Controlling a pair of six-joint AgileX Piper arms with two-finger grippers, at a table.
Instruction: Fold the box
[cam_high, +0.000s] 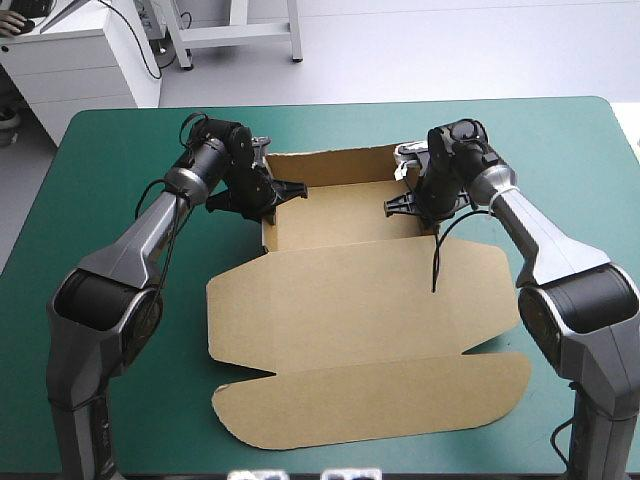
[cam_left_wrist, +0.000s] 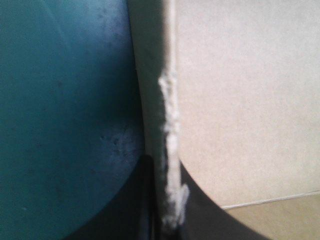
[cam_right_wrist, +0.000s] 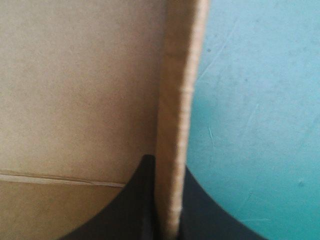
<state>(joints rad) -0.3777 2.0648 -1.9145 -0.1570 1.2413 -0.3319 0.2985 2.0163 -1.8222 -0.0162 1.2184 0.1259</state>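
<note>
The brown box (cam_high: 370, 330) lies mid-table, its far part raised into a tray with a back wall (cam_high: 335, 165) and its lid flat toward the near edge. My left gripper (cam_high: 268, 197) is shut on the box's left side wall (cam_left_wrist: 171, 100), whose edge stands between the black fingers (cam_left_wrist: 135, 205). My right gripper (cam_high: 418, 200) is shut on the right side wall (cam_right_wrist: 177, 125), the board edge rising between its black fingers (cam_right_wrist: 135, 200). Inside faces of the box (cam_right_wrist: 75, 75) fill one side of each wrist view, and the teal-green cover (cam_right_wrist: 260, 125) the other.
The lid's rounded front flap (cam_high: 380, 400) reaches close to the table's near edge. Teal-green cover (cam_high: 120, 180) shows on both sides of the box and beyond its back wall. White furniture stands past the far left corner.
</note>
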